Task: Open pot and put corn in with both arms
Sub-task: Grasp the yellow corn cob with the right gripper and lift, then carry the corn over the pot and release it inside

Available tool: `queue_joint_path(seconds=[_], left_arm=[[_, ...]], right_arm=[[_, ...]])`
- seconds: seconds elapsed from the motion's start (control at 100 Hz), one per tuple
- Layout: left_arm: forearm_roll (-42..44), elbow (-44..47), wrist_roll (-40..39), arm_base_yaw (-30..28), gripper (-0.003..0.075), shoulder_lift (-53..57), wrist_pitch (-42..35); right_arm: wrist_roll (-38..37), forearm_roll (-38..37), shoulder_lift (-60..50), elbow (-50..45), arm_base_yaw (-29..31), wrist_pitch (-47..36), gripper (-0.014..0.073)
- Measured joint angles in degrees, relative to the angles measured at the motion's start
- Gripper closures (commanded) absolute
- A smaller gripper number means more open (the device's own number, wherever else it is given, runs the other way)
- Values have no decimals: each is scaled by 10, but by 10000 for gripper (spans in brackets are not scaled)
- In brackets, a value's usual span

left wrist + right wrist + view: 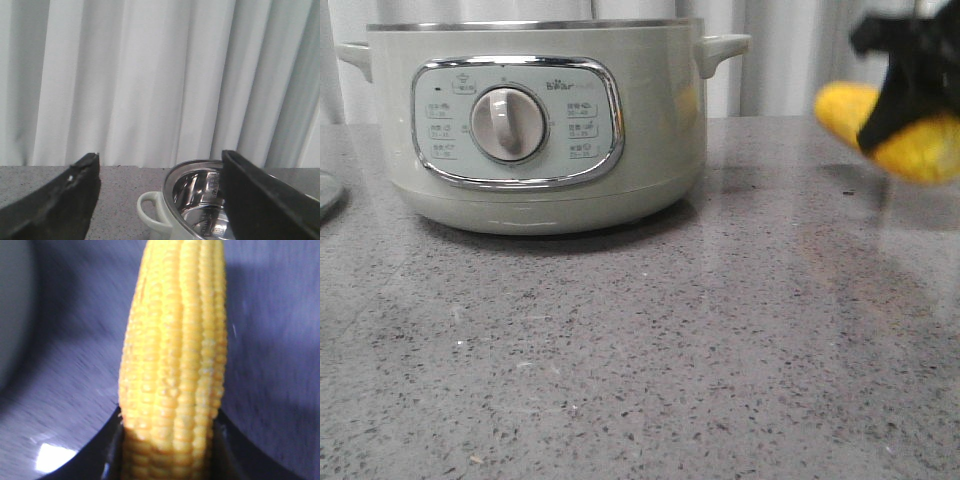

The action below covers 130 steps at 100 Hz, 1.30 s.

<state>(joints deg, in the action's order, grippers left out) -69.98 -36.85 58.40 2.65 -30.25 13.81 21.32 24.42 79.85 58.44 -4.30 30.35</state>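
Your speckled grey bench (pixel 650 340) carries the pot (pixel 530 120); at its left edge lies possibly a lid (pixel 328 192).

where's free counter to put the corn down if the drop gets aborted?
Bare counter runs wide in front of the pot, and to its right, below the right pincer holding the corn. The far left edge is taken by a grey rim.

Your pot (pixel 535 125) sits on the table (pixel 670 360), left of centre, curtain (pixel 790 55) behind it. The corn (pixel 895 130) hangs above the table to the pot's right, held in your right gripper (pixel 910 85).
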Motion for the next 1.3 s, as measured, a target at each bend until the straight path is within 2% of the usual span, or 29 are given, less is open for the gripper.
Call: queue_joint_path(seconds=[0.09, 0.21, 0.44, 0.57, 0.62, 0.69, 0.81, 0.88, 0.94, 1.08, 1.13, 1.2, 1.3], left_arm=[[0, 0, 0, 0, 276, 0, 6], [0, 0, 0, 0, 321, 0, 25], [0, 0, 0, 10, 512, 0, 71], [0, 0, 0, 15, 646, 1, 94], [1, 0, 0, 15, 684, 7, 103], [4, 0, 0, 15, 742, 21, 117], [27, 0, 0, 15, 741, 62, 141], [56, -1, 0, 15, 741, 94, 151], [89, -1, 0, 15, 741, 120, 157], [157, 3, 0, 15, 741, 181, 168], [170, 9, 0, 15, 741, 197, 169], [179, 20, 0, 15, 741, 215, 170], [184, 32, 0, 15, 741, 237, 172]], right_arm=[[0, 3, -25, 51, -31, 0, 578], [0, 6, -29, 131, -96, -9, 578], [0, 12, 28, 210, -221, -53, 578], [0, 13, 79, 215, -253, -83, 566], [0, 13, 97, 215, -257, -87, 531], [0, 13, 121, 215, -259, -86, 434], [0, 13, 144, 215, -259, -71, 195], [0, 13, 146, 215, -259, -61, 113], [0, 13, 146, 215, -259, -57, 88], [1, 13, 141, 215, -259, -56, 103], [1, 13, 130, 215, -259, -56, 137], [1, 13, 107, 215, -258, -48, 272], [1, 11, 55, 213, -256, -24, 553]])
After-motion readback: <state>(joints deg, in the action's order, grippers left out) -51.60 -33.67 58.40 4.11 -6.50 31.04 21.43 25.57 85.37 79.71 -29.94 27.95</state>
